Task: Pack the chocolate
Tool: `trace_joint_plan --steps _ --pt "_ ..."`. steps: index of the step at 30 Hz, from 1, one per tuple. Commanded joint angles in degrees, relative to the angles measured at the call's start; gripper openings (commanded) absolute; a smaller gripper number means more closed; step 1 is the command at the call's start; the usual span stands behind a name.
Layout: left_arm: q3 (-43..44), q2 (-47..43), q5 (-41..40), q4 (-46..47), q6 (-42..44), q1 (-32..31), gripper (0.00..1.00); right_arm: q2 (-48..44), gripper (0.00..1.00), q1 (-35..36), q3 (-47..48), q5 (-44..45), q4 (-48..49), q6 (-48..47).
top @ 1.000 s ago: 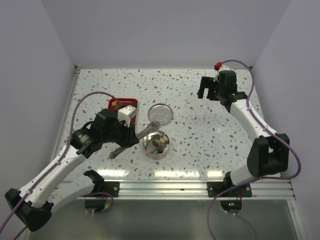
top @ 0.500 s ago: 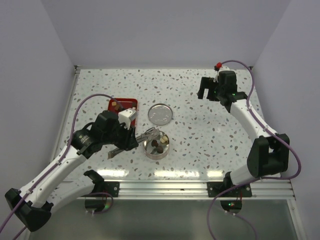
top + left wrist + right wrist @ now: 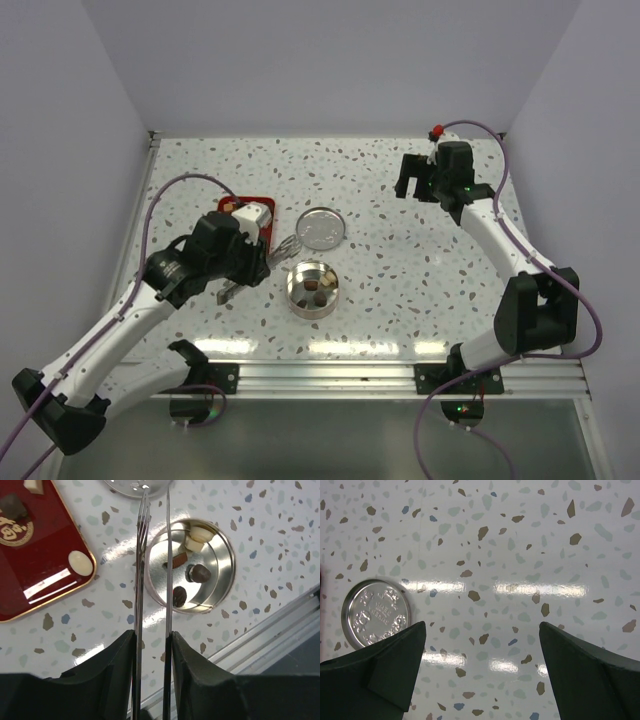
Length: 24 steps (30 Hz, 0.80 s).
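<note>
Left wrist: left gripper (image 3: 152, 645) pinches tongs (image 3: 139, 590); right gripper (image 3: 482, 630) spread. Chocolate (image 3: 80, 563) seems light, slippery; grip 1 across its middle.

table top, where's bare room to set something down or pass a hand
Bare: the back strip behind the red tray and lid, and the wide stretch between the tin and the right arm. Crowded: tray, lid, tin and the tongs in the left fingers cluster left of centre.

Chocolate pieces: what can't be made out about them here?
Top external: pieces in the tin too small to count; left arm covers most of the red tray.
Left wrist: tray cut off at the edge; tongs cross part of the tin.
Right wrist: only the lid shows.
</note>
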Motion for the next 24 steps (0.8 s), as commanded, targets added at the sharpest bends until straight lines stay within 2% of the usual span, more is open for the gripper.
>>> trace_joint_plan --steps 1,11,16,24 --pt "5.17 1.86 -8.72 2.05 -1.59 -0.27 0.39 -0.70 0.99 -0.22 1.19 -0.06 0.79 0.04" --pt "10.27 10.57 -28.22 0.91 -7.22 0.08 0.41 -0.79 0.99 -0.22 0.40 -0.15 0.88 -0.92" --pt "7.29 12.59 -31.31 1.35 -8.36 2.80 0.41 -0.35 0.99 -0.22 0.49 -0.85 0.88 -1.63" --pt "3.33 15.48 -30.61 5.30 -8.28 4.13 0.43 -0.08 0.99 -0.22 0.40 -1.29 0.79 -2.07"
